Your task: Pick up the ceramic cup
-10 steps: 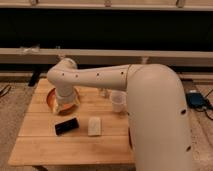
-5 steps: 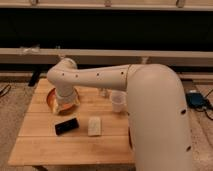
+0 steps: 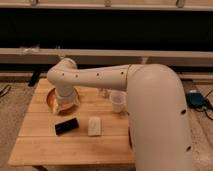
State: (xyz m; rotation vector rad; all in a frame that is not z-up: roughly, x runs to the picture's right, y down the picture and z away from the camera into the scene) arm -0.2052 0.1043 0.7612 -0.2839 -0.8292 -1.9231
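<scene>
Wooden slat tabletop [image 3: 40,146] in front of a dark wall with a pale ledge, carpet all round. Sitting on it: ceramic cup [image 3: 118,101], upright toward the right side, showing just below the big white arm [image 3: 150,95] and just beside a small clear glass thing [image 3: 104,92]. Over on the left, orange bowl [image 3: 52,100], with the wrist [image 3: 64,85] parked right above it and the jaws somewhere underneath, open, down in or just over the bowl (can't tell which). Nearer the front edge, black slab [image 3: 66,126] and pale rectangular block [image 3: 94,126], both apart from the cup.

Judging by the layout, not at the cup yet: wrong end of the tabletop, and nothing visibly grasped. Biggest worry: swinging right toward the cup too low and clipping the bowl rim, maybe dragging or tipping it. Second worry: catching the glass thing on the way in, given how close to the cup. Third: forearm sweeping low and nudging the cup over before getting any grip. Also worth fretting about a plain tapered cup with no handle slipping out of a squeeze placed too low or off-centre. Would stay high, come in from above, and keep well off the glass.
</scene>
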